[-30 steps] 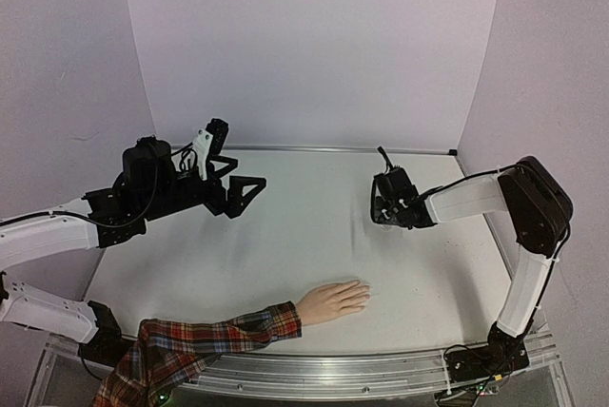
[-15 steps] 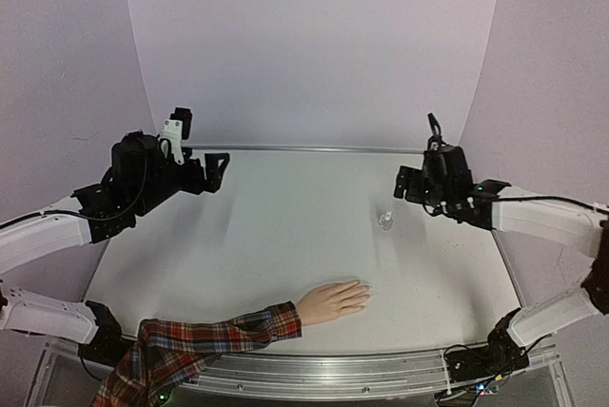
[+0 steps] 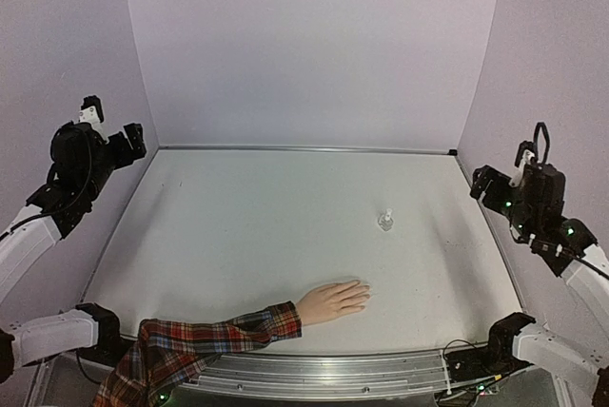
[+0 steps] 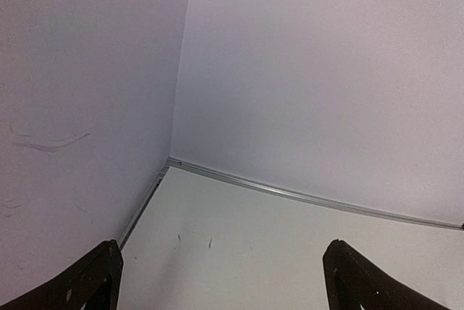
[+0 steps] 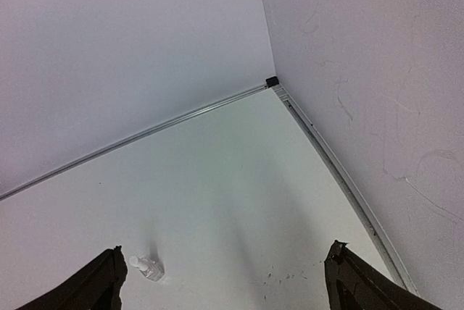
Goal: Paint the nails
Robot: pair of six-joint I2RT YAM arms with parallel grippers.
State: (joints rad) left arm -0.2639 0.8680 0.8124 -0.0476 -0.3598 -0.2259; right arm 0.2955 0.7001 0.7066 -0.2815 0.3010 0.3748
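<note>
The pale mannequin hand [image 3: 333,300] lies palm down near the table's front edge, its red plaid sleeve [image 3: 190,345] trailing to the front left. The nails [image 3: 365,294] at its fingertips are too small to tell from the skin. A small clear bottle [image 3: 385,221] with a white cap stands alone at mid-table and also shows low in the right wrist view as the bottle [image 5: 147,267]. My left gripper [image 3: 114,126] is raised at the far left, open and empty [image 4: 223,252]. My right gripper [image 3: 509,167] is raised at the far right, open and empty [image 5: 225,248].
Pale walls close the table [image 3: 266,226] at the back and on both sides, with a metal rail [image 3: 304,148] along the back edge. Dark specks [image 5: 286,276] mark the surface near the right wall.
The right gripper has opened, let go of the bottle at mid-table and swung back to the right wall. The left arm has drawn back from the table's middle to the left wall.
</note>
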